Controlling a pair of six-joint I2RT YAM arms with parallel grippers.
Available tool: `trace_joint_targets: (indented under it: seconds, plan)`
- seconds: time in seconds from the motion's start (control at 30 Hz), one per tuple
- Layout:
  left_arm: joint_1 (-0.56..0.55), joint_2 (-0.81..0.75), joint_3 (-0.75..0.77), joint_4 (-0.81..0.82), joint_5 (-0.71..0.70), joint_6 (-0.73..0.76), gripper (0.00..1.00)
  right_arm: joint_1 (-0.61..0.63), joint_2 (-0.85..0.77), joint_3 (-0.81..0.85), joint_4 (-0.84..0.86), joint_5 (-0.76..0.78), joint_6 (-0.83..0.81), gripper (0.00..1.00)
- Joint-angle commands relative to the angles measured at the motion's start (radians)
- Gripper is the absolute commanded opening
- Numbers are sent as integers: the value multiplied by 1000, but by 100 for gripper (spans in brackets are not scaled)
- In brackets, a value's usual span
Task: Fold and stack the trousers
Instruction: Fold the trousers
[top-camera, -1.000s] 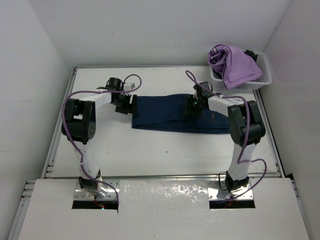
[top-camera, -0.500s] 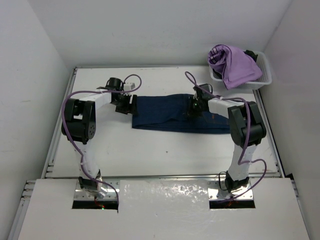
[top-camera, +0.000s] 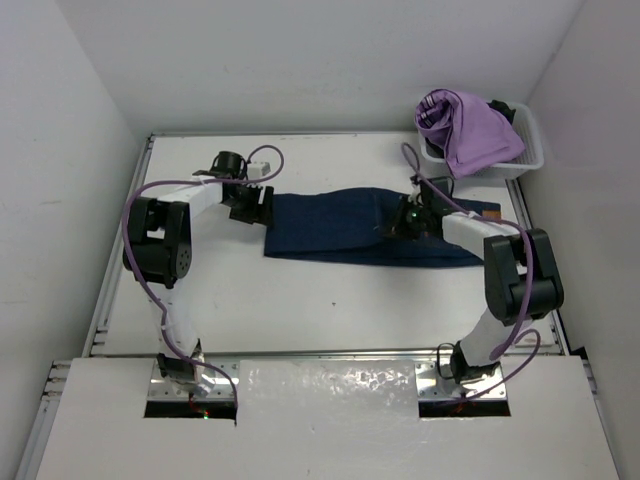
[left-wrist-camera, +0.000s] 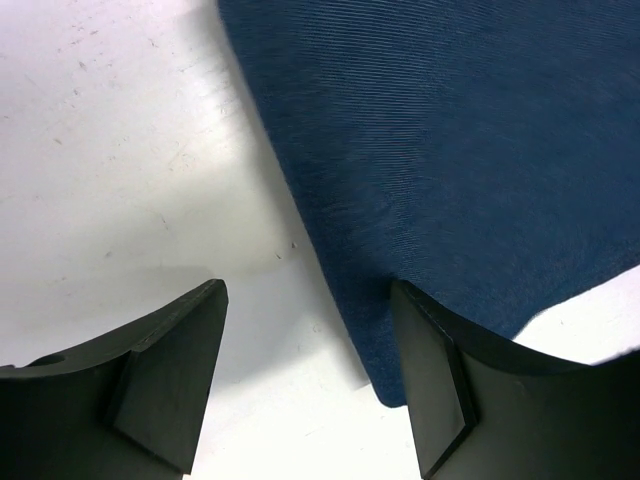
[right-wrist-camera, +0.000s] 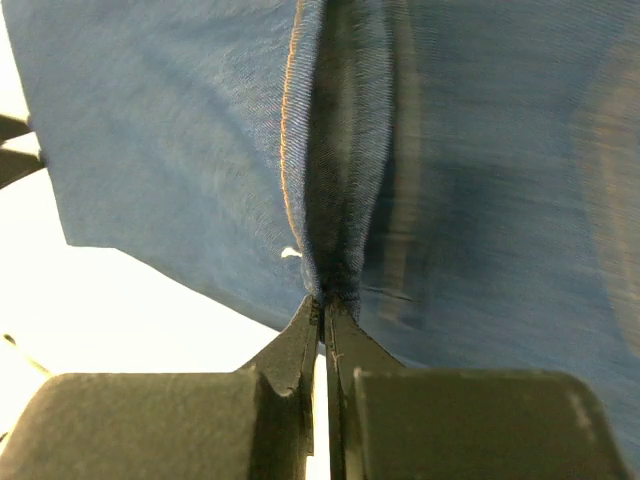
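The dark navy jeans (top-camera: 340, 228) lie as a long folded strip across the middle of the white table. My left gripper (top-camera: 252, 207) is open at their left end, one finger (left-wrist-camera: 440, 385) over the denim corner (left-wrist-camera: 450, 180), the other on bare table. My right gripper (top-camera: 404, 222) is shut on a pinched ridge of denim (right-wrist-camera: 335, 200) with orange stitching, lifting a fold near the right part of the trousers. A tan patch (top-camera: 488, 214) shows at the right end.
A white basket (top-camera: 528, 160) at the back right corner holds a lilac-purple garment (top-camera: 465, 128). Bare white table (top-camera: 330, 300) lies in front of the jeans. White walls close in on both sides.
My right gripper has moved to the right along the jeans, pulling the pinched fold with it. The left gripper has stayed at the left end.
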Motion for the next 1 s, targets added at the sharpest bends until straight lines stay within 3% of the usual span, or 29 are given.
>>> trace_joint_targets:
  seconds: [0.0,0.3,0.43,0.67,0.8,0.87,0.97]
  plan:
    - [0,6,38,6,-6,26,64,-95,-57,-21,39,-49,30,0]
    - [-2,37,62,-13,17,26,64,-106,7,4,-4,-78,-22,0]
    - [-2,33,60,-16,49,27,64,-58,59,64,-67,-100,-62,10]
    - [-6,17,71,-5,109,9,69,-31,84,84,-119,-57,-89,12]
    - [-5,-41,59,21,118,-9,69,-38,67,120,-231,49,-140,21]
    - [-3,-101,49,66,115,-29,71,-63,59,131,-302,107,-148,38]
    - [-12,-106,54,75,173,-69,77,-119,21,108,-340,164,-122,53]
